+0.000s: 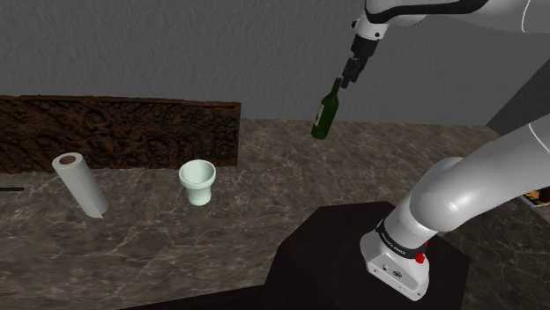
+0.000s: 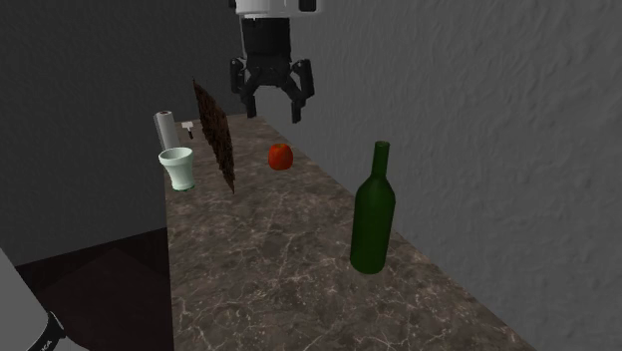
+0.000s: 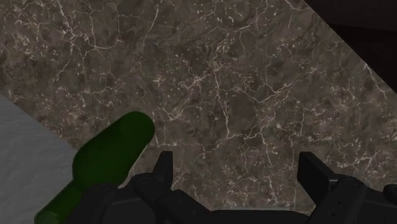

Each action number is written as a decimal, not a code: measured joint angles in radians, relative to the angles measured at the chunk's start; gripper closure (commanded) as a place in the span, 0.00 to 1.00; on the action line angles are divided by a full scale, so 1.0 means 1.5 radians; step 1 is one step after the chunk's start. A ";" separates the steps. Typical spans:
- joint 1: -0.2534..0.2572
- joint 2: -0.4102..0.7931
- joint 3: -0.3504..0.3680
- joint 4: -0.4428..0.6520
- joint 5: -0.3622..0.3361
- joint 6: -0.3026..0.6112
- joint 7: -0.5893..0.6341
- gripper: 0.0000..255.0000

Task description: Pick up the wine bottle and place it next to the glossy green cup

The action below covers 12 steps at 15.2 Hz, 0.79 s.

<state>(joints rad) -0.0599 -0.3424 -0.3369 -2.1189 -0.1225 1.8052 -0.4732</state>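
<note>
Overhead, the claw (image 2: 271, 110) hangs open and empty; the upright wine bottle (image 2: 373, 214) stands below, offset toward the worktop's (image 2: 269, 269) wall edge.

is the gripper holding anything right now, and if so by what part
Nothing is held. The gripper is open and empty above the counter; the green bottle stands on it, untouched and not between the jaws.
</note>
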 measured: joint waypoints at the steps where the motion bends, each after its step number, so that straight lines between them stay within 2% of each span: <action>1: 0.000 0.022 -0.007 0.020 0.003 0.003 -0.009 0.00; 2: -0.002 0.037 -0.016 0.023 0.005 0.015 -0.020 0.00; 8: -0.017 0.195 -0.068 0.157 0.050 0.039 -0.103 0.00; 12: -0.043 0.305 -0.091 0.253 0.096 0.047 -0.161 0.00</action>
<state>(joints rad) -0.1240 0.1146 -0.4735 -1.7390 0.0217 1.8753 -0.7147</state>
